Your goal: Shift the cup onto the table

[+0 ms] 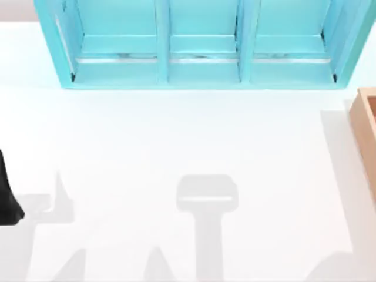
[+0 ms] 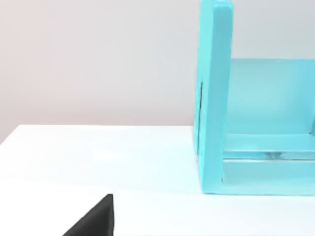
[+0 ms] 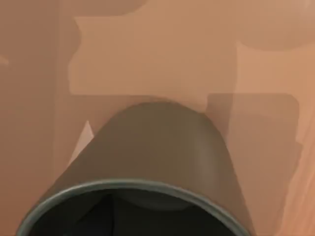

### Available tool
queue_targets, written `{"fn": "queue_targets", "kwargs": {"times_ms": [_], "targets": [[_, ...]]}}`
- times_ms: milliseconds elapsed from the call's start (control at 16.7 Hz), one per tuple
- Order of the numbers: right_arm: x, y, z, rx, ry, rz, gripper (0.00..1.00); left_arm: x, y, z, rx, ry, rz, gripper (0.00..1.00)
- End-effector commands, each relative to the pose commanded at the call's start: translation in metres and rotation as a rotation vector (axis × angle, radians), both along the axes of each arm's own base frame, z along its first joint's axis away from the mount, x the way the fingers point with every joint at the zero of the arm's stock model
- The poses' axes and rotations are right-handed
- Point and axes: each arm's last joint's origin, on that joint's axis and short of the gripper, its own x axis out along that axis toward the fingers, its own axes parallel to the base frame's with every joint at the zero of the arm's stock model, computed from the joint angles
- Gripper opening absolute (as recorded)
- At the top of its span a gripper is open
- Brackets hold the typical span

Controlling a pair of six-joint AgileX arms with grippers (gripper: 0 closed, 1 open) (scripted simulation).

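While our right wrist view looks down on the dark cup inside the tan wooden box, gripper state untellable, lifting crooked could snag its wall short of the worktop.

Dark grey cup lying against tan wood (open rim nearest); middle of broad white table bare.

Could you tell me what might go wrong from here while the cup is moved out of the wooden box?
The cup sits close among the box walls, so lifting could knock it against one. The box lies at the table's right edge, so a bump might push it off.
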Motion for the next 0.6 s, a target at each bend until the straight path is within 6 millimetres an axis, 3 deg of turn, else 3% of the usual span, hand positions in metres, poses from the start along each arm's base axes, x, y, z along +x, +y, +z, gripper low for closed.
{"fn": "queue_targets", "kwargs": {"times_ms": [360,600], "targets": [[0.0000,-0.0011,-0.0093,0.004,0.007,-0.001,1.00,0.0000,0.0000,0.0000,0.000,0.000,0.000,1.00],[0.0000,-0.0011,-0.0093,0.004,0.007,-0.001,0.70,0.0000,0.0000,0.0000,0.000,0.000,0.000,1.00]]}}
